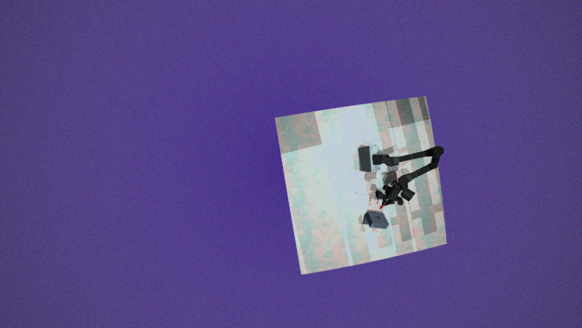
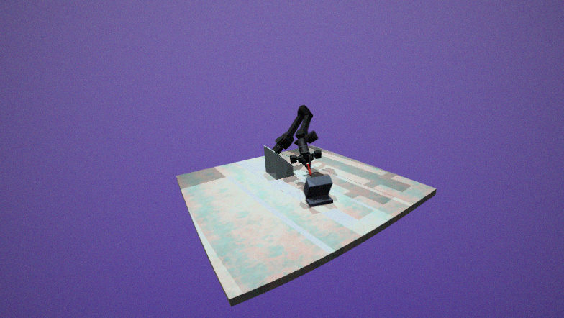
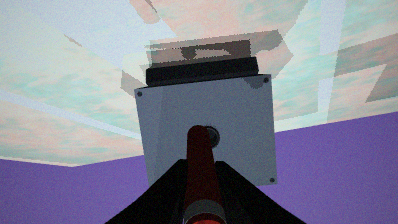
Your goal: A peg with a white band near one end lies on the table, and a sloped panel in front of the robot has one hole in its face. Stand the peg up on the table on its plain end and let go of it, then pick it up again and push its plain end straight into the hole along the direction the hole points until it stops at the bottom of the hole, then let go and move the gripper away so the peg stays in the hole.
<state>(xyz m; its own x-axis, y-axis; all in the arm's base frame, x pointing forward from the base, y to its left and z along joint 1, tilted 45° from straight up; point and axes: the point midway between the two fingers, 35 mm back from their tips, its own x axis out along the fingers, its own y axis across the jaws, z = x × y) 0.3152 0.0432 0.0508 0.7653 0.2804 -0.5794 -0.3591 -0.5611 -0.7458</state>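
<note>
Gripper (image 1: pixel 384 203) (image 2: pixel 307 165) (image 3: pixel 200 168) clamped on the red peg (image 1: pixel 381 205) (image 2: pixel 309 170) (image 3: pixel 200 160)

The plain end (banded end nearer the wrist camera) is outside the hole (image 1: pixel 378 217) (image 3: pixel 213 137).

Setting: bench-type robot test area; wider room type can't be told. Evidence: my black jointed arm (image 1: pixel 419 155) (image 2: pixel 293 125) over a square, patchy-patterned counter (image 1: pixel 318 195) (image 2: pixel 252 237); dark block with a holed, sloped face (image 1: pixel 377 219) (image 2: pixel 319 187) (image 3: pixel 235 110), small dark dots at visible corners; upright grey panel (image 1: pixel 364 159) (image 2: pixel 277 163). Surround plain purple.

Plain purple backdrop, square tabletop (image 1: pixel 318 195) (image 2: pixel 252 237) (image 3: pixel 60 100) mottled in pink and teal, pale bands, blocky shadows, dark edge
</note>
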